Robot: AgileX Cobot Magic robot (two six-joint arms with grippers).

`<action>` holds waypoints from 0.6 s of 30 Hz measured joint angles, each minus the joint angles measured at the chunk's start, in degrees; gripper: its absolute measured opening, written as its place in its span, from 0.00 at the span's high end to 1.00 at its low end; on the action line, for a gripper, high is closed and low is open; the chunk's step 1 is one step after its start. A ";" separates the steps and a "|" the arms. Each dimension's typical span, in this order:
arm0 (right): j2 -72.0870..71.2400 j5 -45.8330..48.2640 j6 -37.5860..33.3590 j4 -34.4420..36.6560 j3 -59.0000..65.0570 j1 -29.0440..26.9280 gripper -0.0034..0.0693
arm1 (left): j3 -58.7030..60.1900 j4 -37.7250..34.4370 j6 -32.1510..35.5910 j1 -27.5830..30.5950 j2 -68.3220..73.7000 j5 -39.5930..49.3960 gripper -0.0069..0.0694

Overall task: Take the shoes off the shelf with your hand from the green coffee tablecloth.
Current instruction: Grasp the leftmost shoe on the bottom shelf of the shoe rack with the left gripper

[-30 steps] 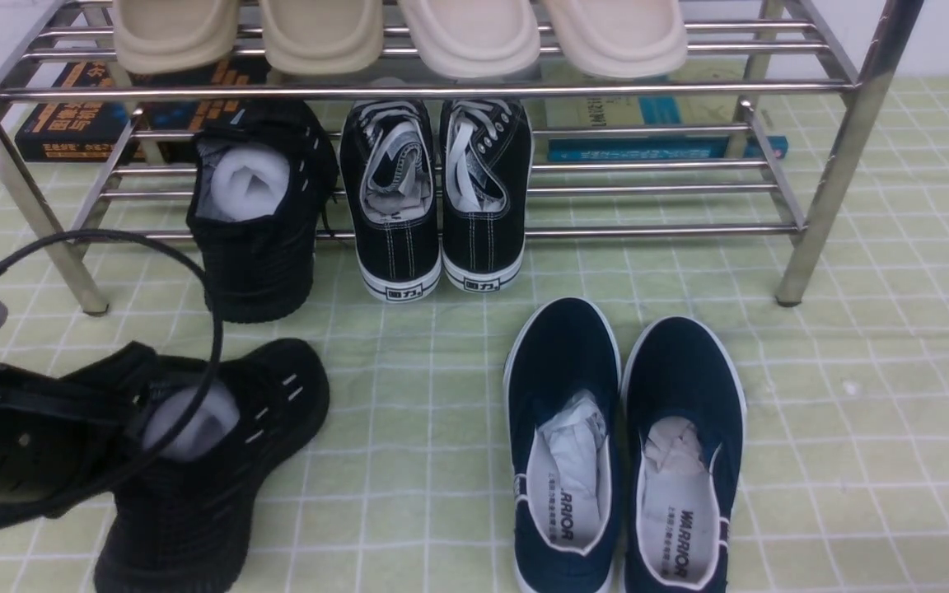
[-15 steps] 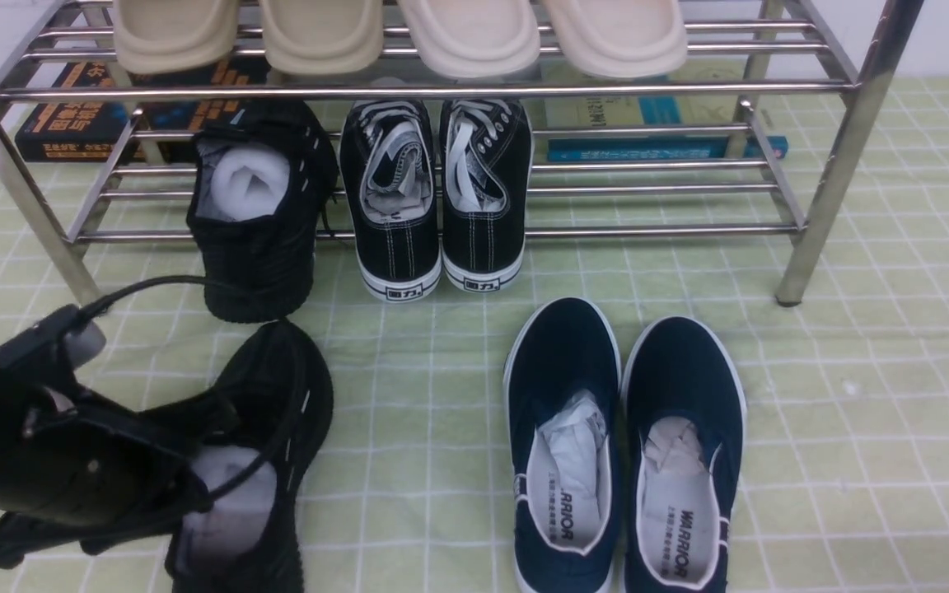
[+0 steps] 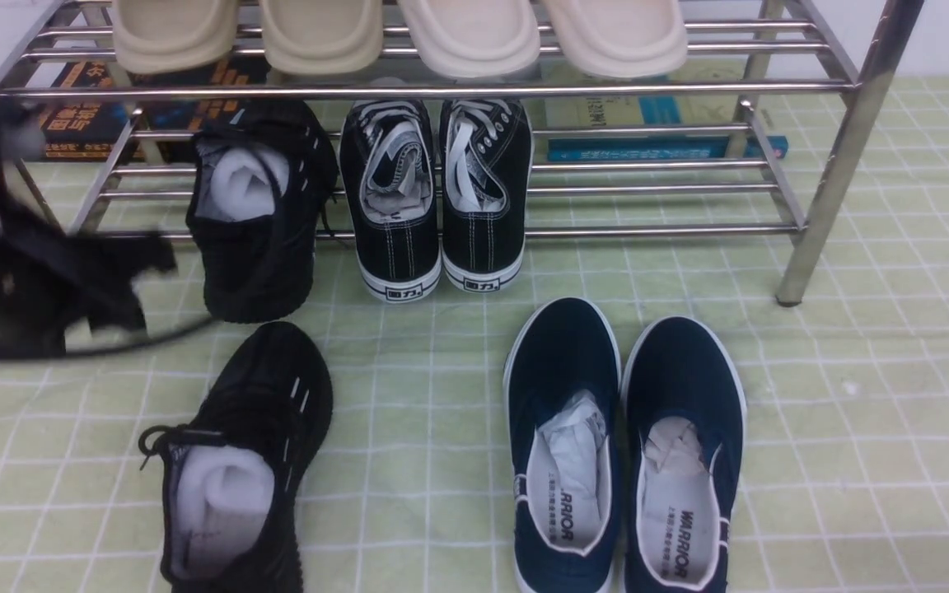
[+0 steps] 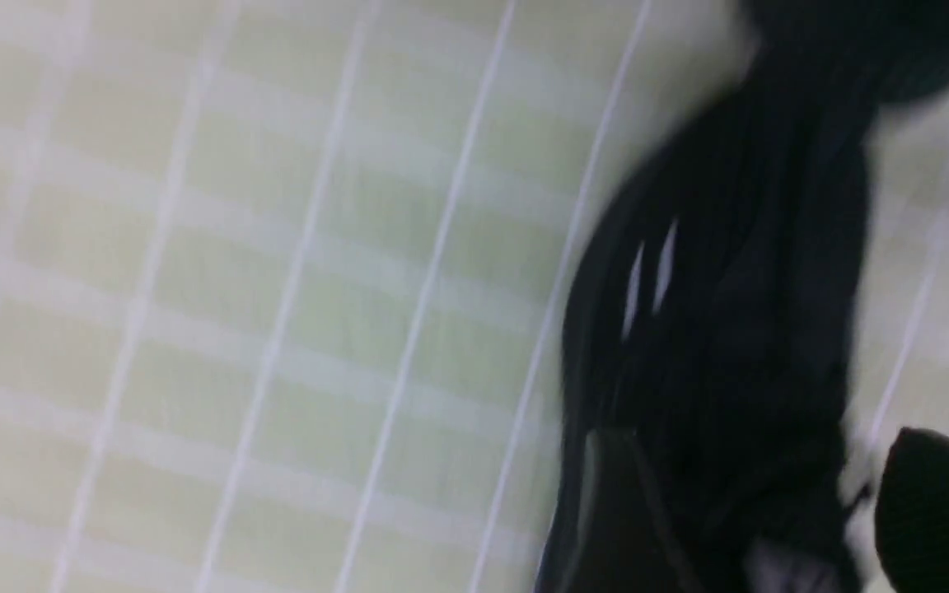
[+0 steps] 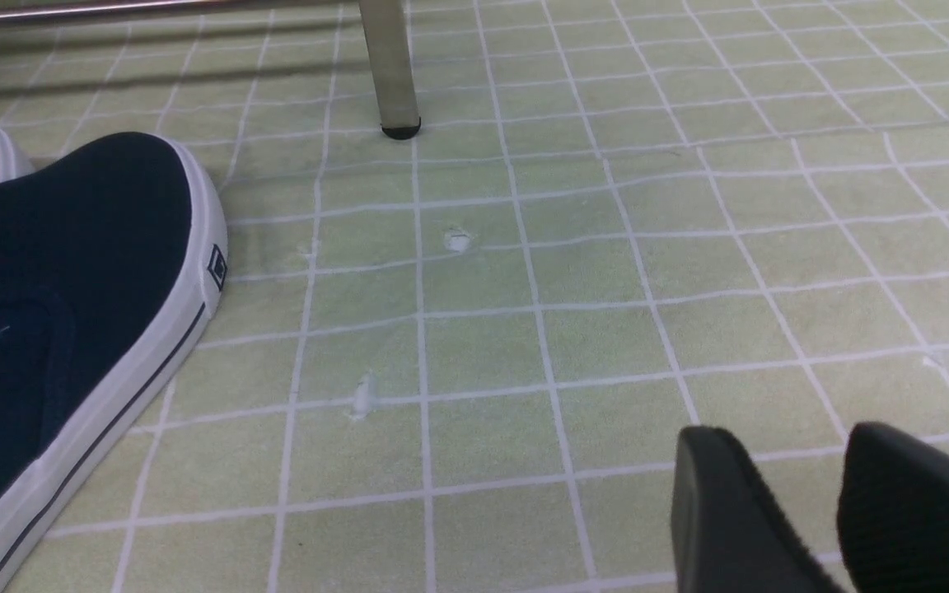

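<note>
**Inspector:** Two black knit shoes to account for. Where is each?

**Assistant:** One lies sole down on the green coffee tablecloth, toward its near left corner. Its long axis runs near to far with a slight slant. The toe points at the shelf and a little right, and the heel faces the cloth's near edge. The other shoe sits at the left end of the shelf's lower tier. Its toe points to the back and its heel overhangs the front rail.

**Inspector:** Left hand?

**Assistant:** The left hand is blurred. It is above the cloth's left edge, before the shelf's left leg, apart from both shoes. Its fingers look spread, with nothing between them.

**Inspector:** Right hand?

**Assistant:** The right hand shows only in its wrist view, low over bare cloth. Its fingers are a narrow gap apart and empty.

**Inspector:** Neighbours?

**Assistant:** Black canvas sneakers stand just right of the shelved shoe. Navy slip-ons lie on the cloth, well right of the loose shoe.
</note>
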 joint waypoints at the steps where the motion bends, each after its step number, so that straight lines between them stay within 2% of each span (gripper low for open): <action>1: 0.00 0.00 0.00 0.00 0.00 0.00 0.63 | -1.52 0.74 0.00 0.00 0.69 -4.51 0.38; 7: 0.00 0.00 0.00 0.00 0.00 0.00 0.63 | -2.44 2.52 0.07 0.00 5.83 -21.31 0.42; 18: 0.00 0.00 0.00 0.00 0.00 0.00 0.63 | -2.44 3.70 0.07 0.00 19.05 -36.55 0.42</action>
